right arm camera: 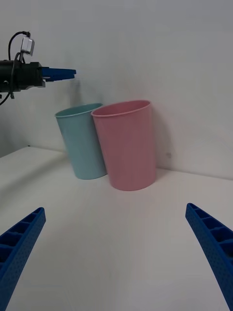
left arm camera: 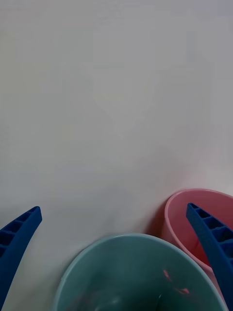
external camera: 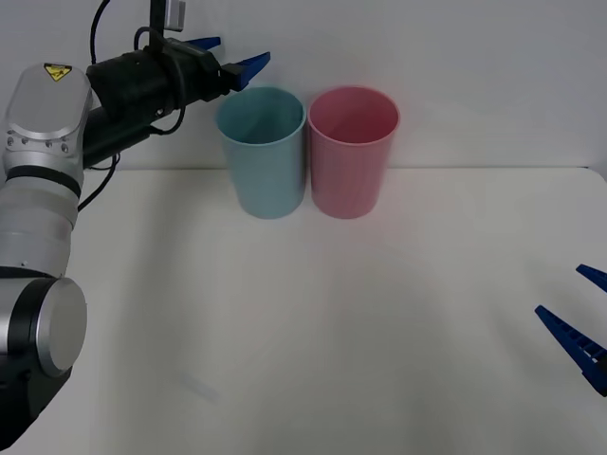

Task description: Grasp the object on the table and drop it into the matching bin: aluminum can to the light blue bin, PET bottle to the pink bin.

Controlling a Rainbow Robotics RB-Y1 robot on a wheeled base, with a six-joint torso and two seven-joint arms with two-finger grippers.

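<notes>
we see the left tool (external camera: 230, 57) spread wide, empty, above the light blue bin (external camera: 261, 152). red-white marks of the aluminum can (left arm camera: 170, 282) show inside it. pink bin (external camera: 352, 152) touching beside. right tool (external camera: 580, 308) open, empty, high over the tabletop (external camera: 313, 322).

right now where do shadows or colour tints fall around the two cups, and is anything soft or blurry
Front view: the pink bin throws a faint pink tint on the table to its right; the light blue bin is crisp. Right wrist view: soft grey shadow on the wall beside the pink bin. Left wrist view: the open left gripper hangs over the light blue bin, its inside soft, with blurred red marks.
</notes>
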